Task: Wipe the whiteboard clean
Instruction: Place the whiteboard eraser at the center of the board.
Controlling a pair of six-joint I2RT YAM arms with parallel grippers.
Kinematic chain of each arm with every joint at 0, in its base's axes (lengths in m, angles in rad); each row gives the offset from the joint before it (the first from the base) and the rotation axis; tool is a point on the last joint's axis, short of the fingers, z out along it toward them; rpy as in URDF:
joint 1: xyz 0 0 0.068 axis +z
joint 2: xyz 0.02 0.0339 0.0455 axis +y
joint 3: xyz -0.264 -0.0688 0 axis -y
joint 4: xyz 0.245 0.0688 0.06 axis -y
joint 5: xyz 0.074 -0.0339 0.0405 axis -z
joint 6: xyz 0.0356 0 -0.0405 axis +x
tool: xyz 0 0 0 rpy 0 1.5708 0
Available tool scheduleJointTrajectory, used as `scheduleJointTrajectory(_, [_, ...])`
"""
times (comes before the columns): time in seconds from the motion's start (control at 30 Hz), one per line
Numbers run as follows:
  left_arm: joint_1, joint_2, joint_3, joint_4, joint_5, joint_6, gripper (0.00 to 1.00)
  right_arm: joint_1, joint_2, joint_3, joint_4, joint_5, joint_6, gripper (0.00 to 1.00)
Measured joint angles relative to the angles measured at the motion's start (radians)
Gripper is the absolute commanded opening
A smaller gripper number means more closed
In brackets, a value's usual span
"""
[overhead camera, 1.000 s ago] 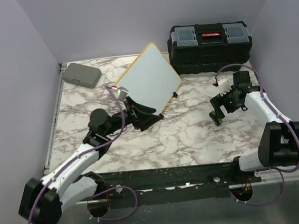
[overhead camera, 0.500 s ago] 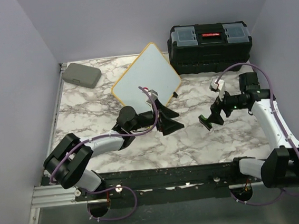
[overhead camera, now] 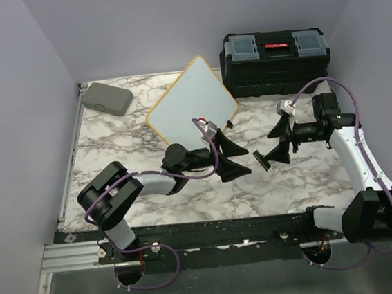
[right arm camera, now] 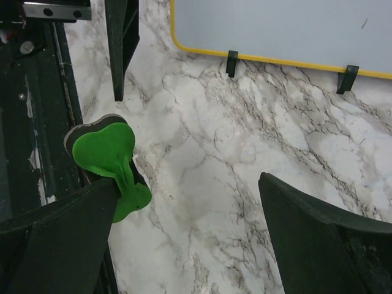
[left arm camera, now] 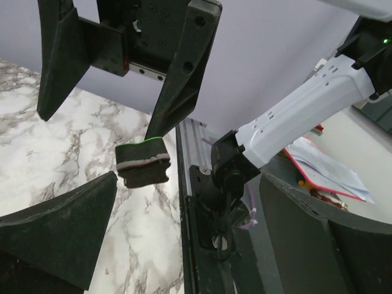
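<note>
Where the marble-patterned table [overhead camera: 186,189] meets the left wall, a grey rounded case [overhead camera: 106,98] lies at the far corner. Right of it, towards the back of the table, the whiteboard [overhead camera: 192,105] stands propped on its small black feet [right arm camera: 231,63], its yellow-edged face turned to the arms and bearing one faint dark stroke. Just in front of the board's right corner, the left gripper [overhead camera: 233,155] hangs with its jaws spread wide, grasping nothing. Facing it from close by, the right gripper [overhead camera: 268,145] is likewise spread wide; a green-topped eraser [right arm camera: 107,153] sits at the tip of one finger, not pinched between the two. A black toolbox [overhead camera: 276,59] stands at the far right.
</note>
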Motion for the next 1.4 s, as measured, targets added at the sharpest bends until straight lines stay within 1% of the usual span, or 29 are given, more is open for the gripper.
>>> scheduleJointTrajectory(0.13, [-0.030,0.022,0.011,0.036,-0.052,-0.025,0.99,0.002,0.008,0.001,0.023,-0.015,0.039,0.98])
scheduleJointTrajectory(0.37, [-0.089,0.031,0.037,0.006,-0.175,-0.006,0.99,0.012,0.007,0.001,0.095,-0.016,0.117,0.98])
scheduleJointTrajectory(0.63, [-0.102,0.030,0.037,-0.109,-0.310,0.046,0.99,0.014,0.006,0.001,0.109,-0.017,0.136,0.98])
scheduleJointTrajectory(0.77, [-0.102,0.028,0.037,-0.137,-0.335,0.060,0.98,0.015,0.004,0.001,0.108,-0.028,0.138,0.98])
scheduleJointTrajectory(1.0, [-0.103,0.040,0.082,-0.119,-0.311,0.051,0.87,0.022,0.004,0.001,0.107,-0.043,0.138,0.98])
scheduleJointTrajectory(1.07, [-0.104,0.045,0.087,-0.103,-0.307,0.048,0.79,0.023,0.004,0.001,0.106,-0.047,0.138,0.98])
scheduleJointTrajectory(1.13, [-0.105,0.052,0.089,-0.091,-0.300,0.044,0.66,0.024,0.004,0.001,0.106,-0.050,0.138,0.98])
scheduleJointTrajectory(1.2, [-0.105,0.066,0.099,-0.091,-0.290,0.035,0.49,0.024,0.004,0.001,0.105,-0.053,0.138,0.98])
scheduleJointTrajectory(1.23, [-0.105,0.071,0.104,-0.092,-0.286,0.034,0.37,0.024,0.004,0.001,0.105,-0.054,0.138,0.98])
scheduleJointTrajectory(1.27, [-0.105,0.079,0.110,-0.092,-0.280,0.031,0.28,0.024,0.004,0.001,0.105,-0.054,0.138,0.98])
scheduleJointTrajectory(1.33, [-0.105,0.089,0.118,-0.092,-0.269,0.025,0.17,0.025,0.004,0.001,0.105,-0.054,0.138,0.99])
scheduleJointTrajectory(1.37, [-0.105,0.090,0.119,-0.091,-0.263,0.025,0.01,0.026,0.004,0.001,0.103,-0.054,0.138,1.00])
scheduleJointTrajectory(1.4, [-0.105,0.090,0.119,-0.091,-0.262,0.026,0.00,0.026,0.004,0.001,0.101,-0.054,0.138,1.00])
